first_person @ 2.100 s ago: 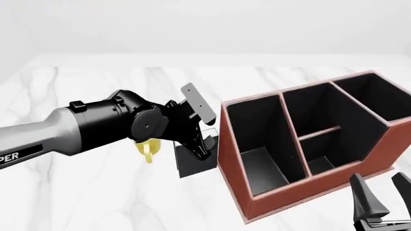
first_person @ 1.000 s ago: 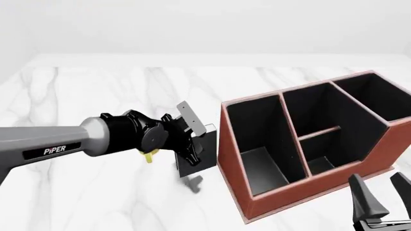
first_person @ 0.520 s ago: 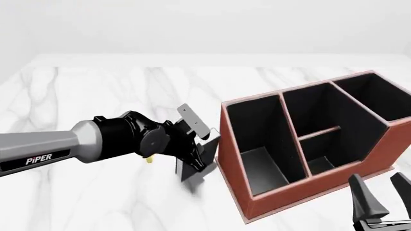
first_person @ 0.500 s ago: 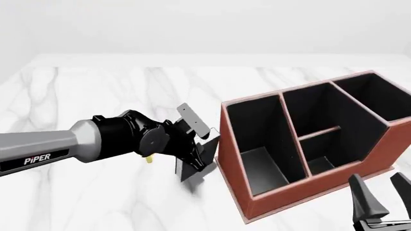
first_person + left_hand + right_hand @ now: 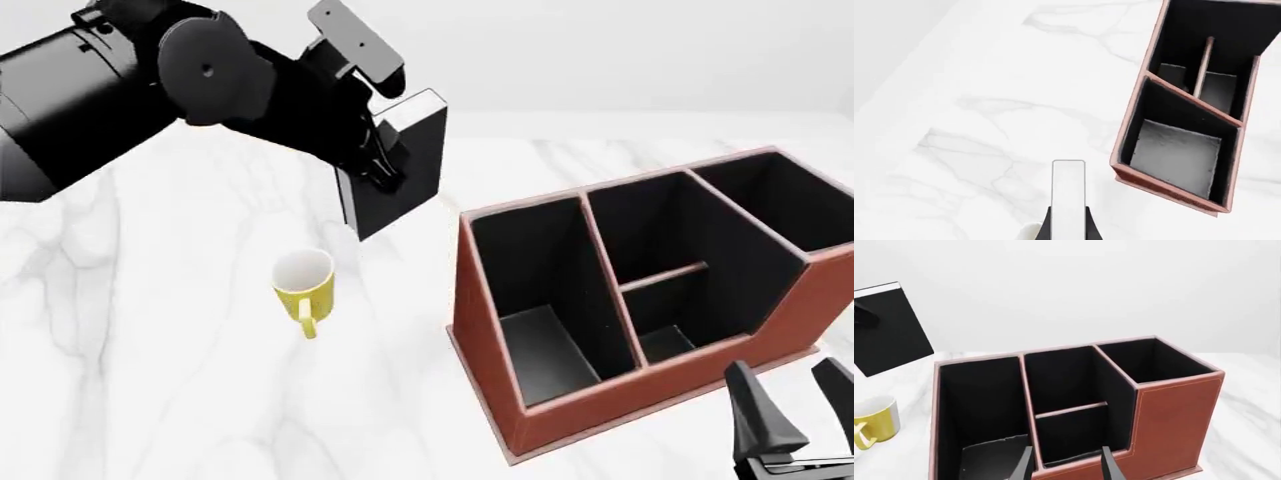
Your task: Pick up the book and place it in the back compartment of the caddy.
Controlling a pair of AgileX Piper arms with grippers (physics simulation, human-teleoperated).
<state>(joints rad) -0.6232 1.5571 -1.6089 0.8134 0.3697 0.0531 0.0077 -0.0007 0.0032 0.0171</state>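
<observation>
The book (image 5: 411, 135), black with white page edges (image 5: 1068, 192), hangs high above the table, left of the caddy. My left gripper (image 5: 378, 162) is shut on it. The caddy (image 5: 534, 415) is a reddish-brown box with a black inside and stands at the right of the table; its two long cells and two small cells hold nothing. In the right wrist view the book (image 5: 889, 332) shows at the upper left. My right gripper (image 5: 790, 420) stands open and holds nothing, low by the caddy's near right corner.
A yellow mug (image 5: 303, 285) stands upright on the white marble table (image 5: 174, 380), left of the caddy and below the lifted book. The mug (image 5: 874, 426) also shows in the right wrist view.
The left arm has risen from table height, carrying the book up and slightly back. The yellow mug, hidden behind the arm before, now shows. The right gripper has not moved.
</observation>
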